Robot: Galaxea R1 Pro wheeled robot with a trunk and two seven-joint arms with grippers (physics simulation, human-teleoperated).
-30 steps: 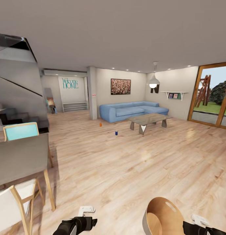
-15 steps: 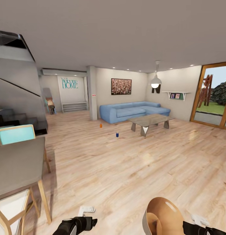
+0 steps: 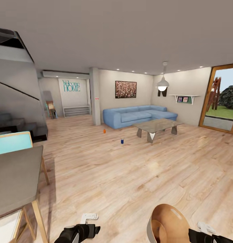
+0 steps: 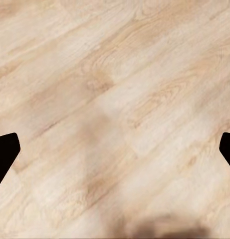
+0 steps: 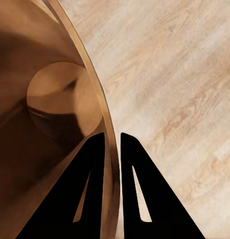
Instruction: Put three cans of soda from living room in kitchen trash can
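living room floor (image 3: 129,168): right gripper (image 5: 112,142) clamps the trash can (image 3: 168,224) wall, carried toward an orange soda can (image 3: 104,131); left gripper (image 4: 115,149) spread wide, empty.

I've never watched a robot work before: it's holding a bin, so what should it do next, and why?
Probably keep rolling toward the orange can on the floor before the sofa. It lies far off, the right gripper already pinches the bin wall, and the left gripper is open and empty.
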